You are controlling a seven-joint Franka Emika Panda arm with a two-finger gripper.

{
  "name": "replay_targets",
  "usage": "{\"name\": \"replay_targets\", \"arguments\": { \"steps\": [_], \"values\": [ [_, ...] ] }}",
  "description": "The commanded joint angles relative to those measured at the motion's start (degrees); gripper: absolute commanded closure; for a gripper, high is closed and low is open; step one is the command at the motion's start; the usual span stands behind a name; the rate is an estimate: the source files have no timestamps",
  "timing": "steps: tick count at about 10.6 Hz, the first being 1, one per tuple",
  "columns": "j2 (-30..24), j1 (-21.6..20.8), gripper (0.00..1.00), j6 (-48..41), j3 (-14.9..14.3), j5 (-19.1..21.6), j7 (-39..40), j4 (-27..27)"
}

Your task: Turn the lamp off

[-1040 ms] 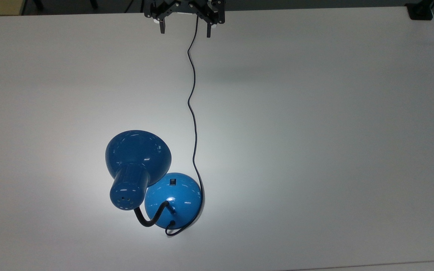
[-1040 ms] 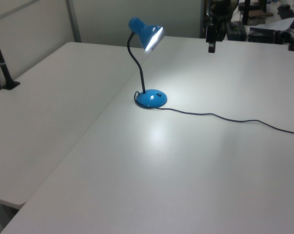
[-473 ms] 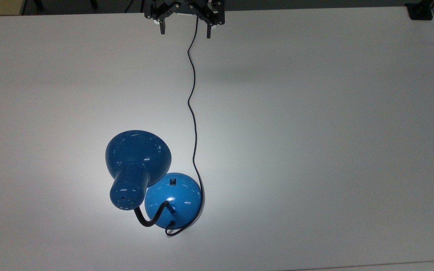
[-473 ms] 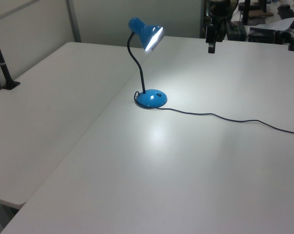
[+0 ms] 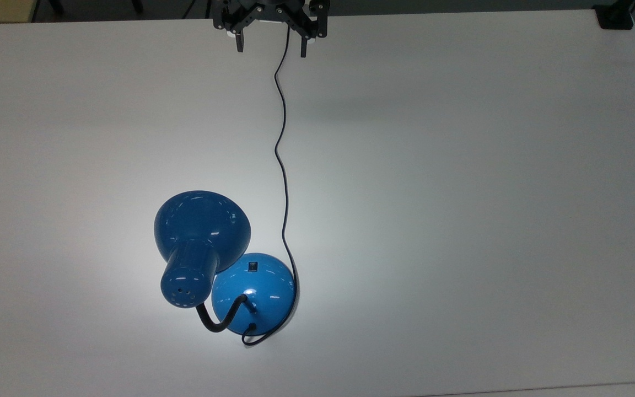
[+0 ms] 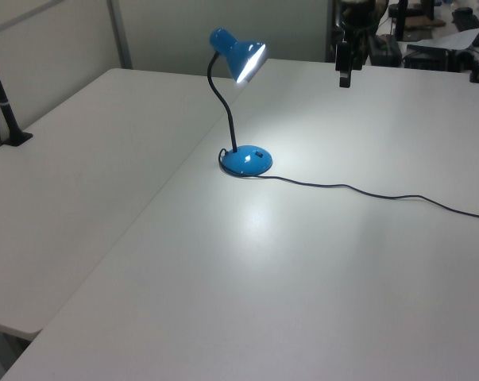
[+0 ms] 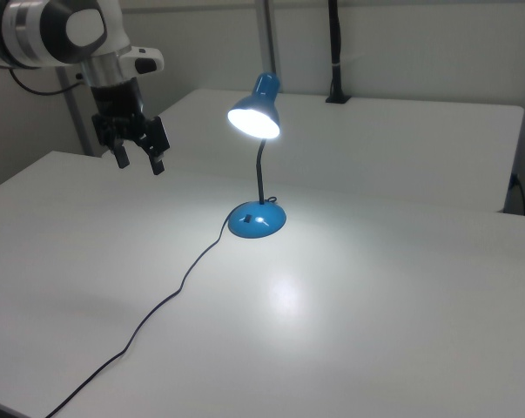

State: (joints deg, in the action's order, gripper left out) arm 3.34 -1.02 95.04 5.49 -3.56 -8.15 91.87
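The blue lamp (image 5: 202, 231) (image 6: 245, 57) (image 7: 256, 113) stands lit on the white table (image 5: 461, 165), throwing a bright patch on the surface. Its round blue base (image 5: 253, 292) (image 6: 247, 159) (image 7: 256, 219) carries a small black switch (image 5: 252, 267). A black gooseneck (image 6: 222, 103) joins base and shade. The thin black cord (image 5: 281, 138) (image 7: 171, 292) runs from the base across the table. My gripper (image 5: 271, 48) (image 7: 139, 160) (image 6: 344, 67) hangs open above the table at the top view's upper edge, far from the lamp, with nothing between its fingers.
A black clamp (image 5: 614, 16) sits at the table's corner at the top view's upper right. A black post (image 6: 5, 111) (image 7: 334, 52) is clamped to the table edge. Cluttered equipment (image 6: 430, 40) stands beyond the table in the left view.
The gripper's fingers have drawn slightly closer together; the lamp stays lit and unmoved.
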Motion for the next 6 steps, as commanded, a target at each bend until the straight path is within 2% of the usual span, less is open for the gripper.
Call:
{"name": "replay_targets", "arguments": {
  "steps": [1, 2, 3, 6],
  "values": [
    [-0.3, -0.3, 0.81, -0.6, -0.3, 0.9, 2.3, 0.2],
    [-0.1, -0.3, 0.95, -0.5, -0.4, 0.9, 2.3, 0.1],
    [0.0, -0.2, 1.0, -0.2, -0.3, 0.8, 2.4, 0.2],
    [0.4, -0.2, 1.0, 0.5, -0.4, 0.7, 4.6, 0.0]
  ]
}}
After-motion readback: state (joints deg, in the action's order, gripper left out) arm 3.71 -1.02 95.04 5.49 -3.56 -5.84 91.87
